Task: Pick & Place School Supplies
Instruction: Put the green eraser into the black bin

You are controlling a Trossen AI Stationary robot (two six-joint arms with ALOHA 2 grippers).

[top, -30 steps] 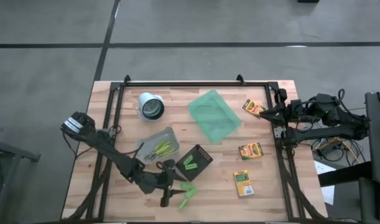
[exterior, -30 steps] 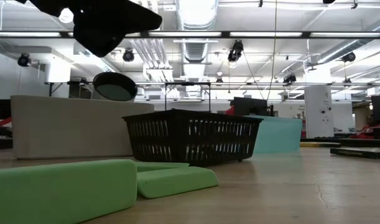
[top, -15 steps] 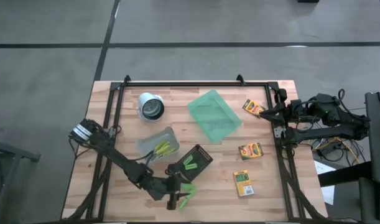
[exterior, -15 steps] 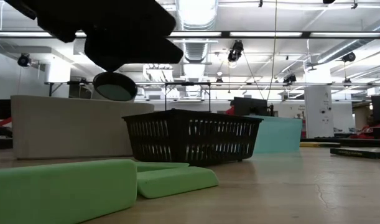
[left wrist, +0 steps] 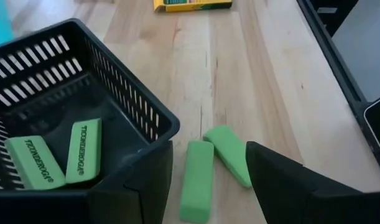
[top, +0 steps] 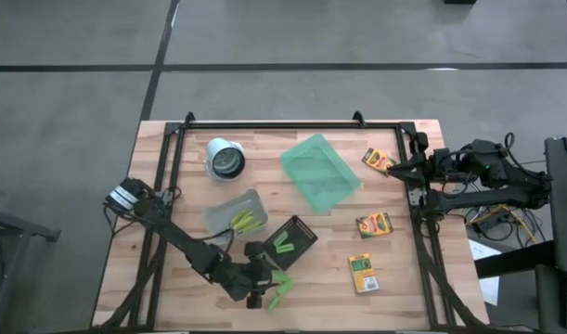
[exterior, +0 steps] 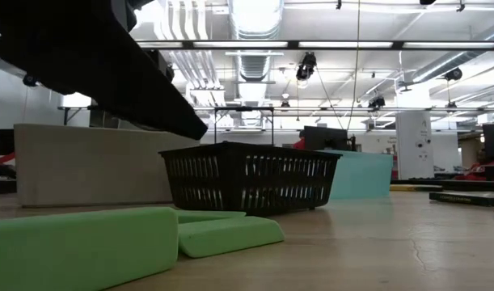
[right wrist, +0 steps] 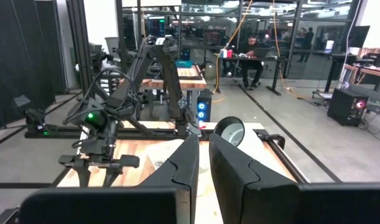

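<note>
My left gripper (top: 257,289) is open and hovers near the table's near edge, just above three loose short green sticks (left wrist: 197,179) (top: 279,289). In the left wrist view its fingers stand on either side of two of them, and in the low view it (exterior: 93,73) hangs above them (exterior: 81,246). The black basket (top: 290,241) beside it holds more green sticks (left wrist: 84,149). Yellow-green scissors (top: 242,222) lie in the clear bin. Three crayon boxes (top: 378,161), (top: 373,224), (top: 363,274) lie flat on the right half. My right gripper (top: 394,167) is shut and waits at the right edge.
A translucent green tray (top: 320,172) lies mid-table, with a white cup (top: 225,158) on its side toward the far left. The clear bin (top: 229,211) sits left of the basket. A black frame rail (top: 292,123) borders the table. Bare wood lies between basket and crayon boxes.
My left gripper has come almost straight down over the three loose green sticks; in the low view it shows larger and lower than before. The sticks, basket and boxes have stayed where they were.
</note>
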